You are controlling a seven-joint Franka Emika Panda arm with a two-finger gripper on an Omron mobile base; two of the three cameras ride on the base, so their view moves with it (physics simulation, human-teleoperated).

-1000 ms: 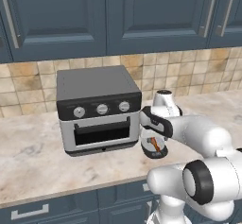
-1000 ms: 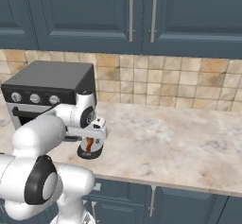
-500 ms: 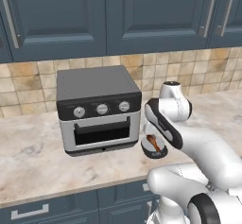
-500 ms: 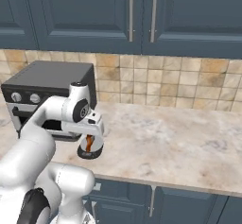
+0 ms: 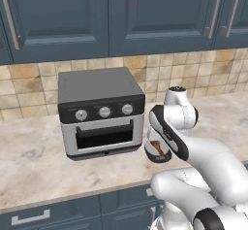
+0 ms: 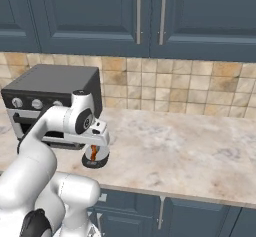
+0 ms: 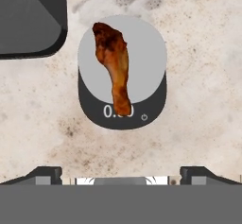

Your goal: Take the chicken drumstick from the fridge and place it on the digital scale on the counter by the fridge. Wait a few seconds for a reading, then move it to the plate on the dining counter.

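On the beige marbled counter (image 7: 198, 53), the chicken drumstick (image 7: 115, 64) lies across the digital scale (image 7: 146, 57).

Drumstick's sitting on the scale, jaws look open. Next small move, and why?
Probably hold above it and wait. The chicken drumstick lies free on the digital scale by the toaster oven, its bone end over the display. The gripper is open, clear of it. Then descend and regrasp.

The white arm is reaching forward from the base and bending at the elbow, its wrist turning the hand to face straight down. The gripper (image 7: 121, 173) is hanging with its jaws spread wide, gripping nothing.
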